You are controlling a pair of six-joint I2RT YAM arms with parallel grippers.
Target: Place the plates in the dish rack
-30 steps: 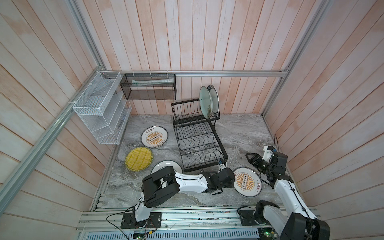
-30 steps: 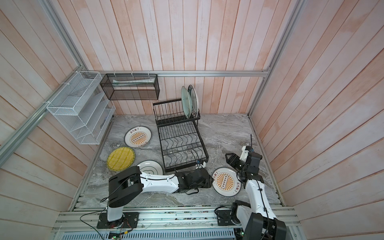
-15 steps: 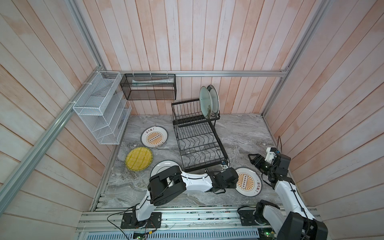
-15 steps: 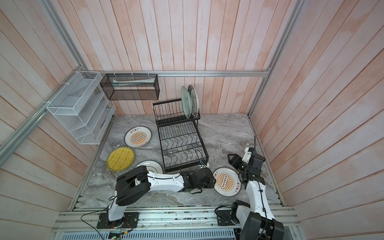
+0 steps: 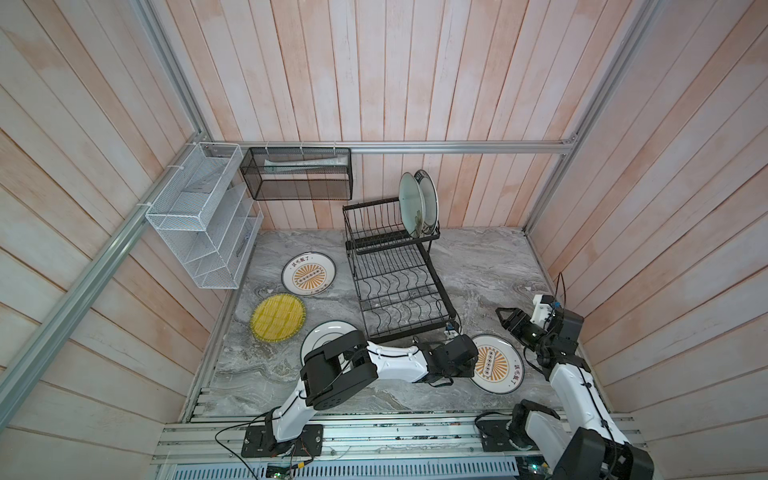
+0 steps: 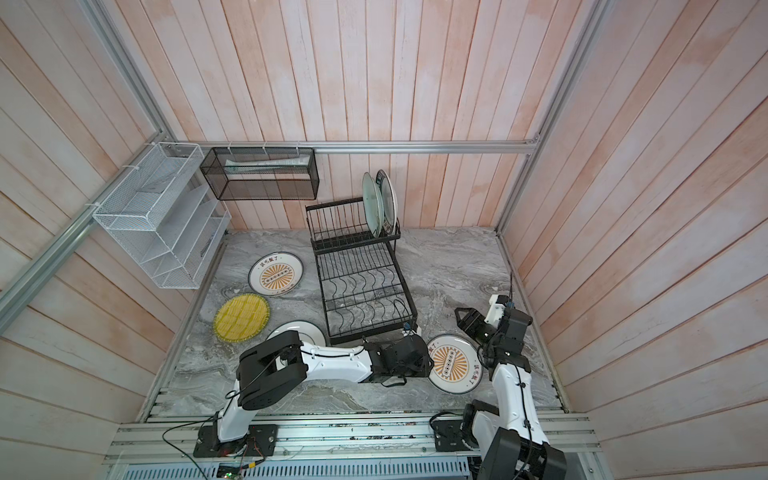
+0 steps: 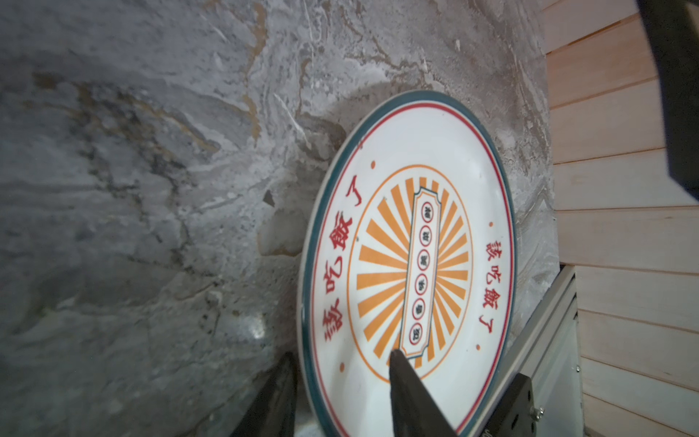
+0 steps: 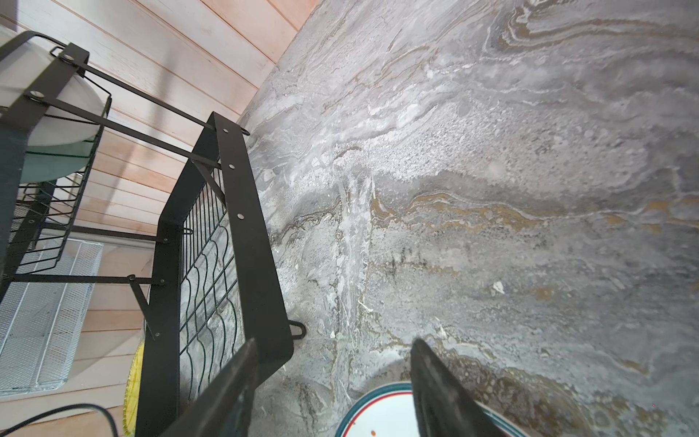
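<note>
A sunburst plate (image 5: 496, 363) (image 6: 451, 364) lies on the marble at the front right. My left gripper (image 5: 473, 362) (image 7: 340, 355) is open with its jaws on either side of that plate's (image 7: 416, 246) near rim, one finger on its face and one outside the rim. My right gripper (image 5: 502, 319) (image 8: 333, 342) hangs open and empty just behind the plate. The black dish rack (image 5: 399, 282) (image 8: 242, 227) holds two upright plates (image 5: 417, 203) in its upper basket. A second sunburst plate (image 5: 308, 274), a yellow plate (image 5: 277, 316) and a white plate (image 5: 324, 336), partly under my left arm, lie to the rack's left.
A white mesh shelf (image 5: 199, 216) hangs on the left wall and a black mesh basket (image 5: 299, 172) on the back wall. Wooden walls close in on three sides. A metal rail (image 5: 374, 432) runs along the front edge.
My left arm has stretched a little further right, bringing its gripper onto the near sunburst plate's rim. The right arm has drawn slightly right. The plate has not moved.
</note>
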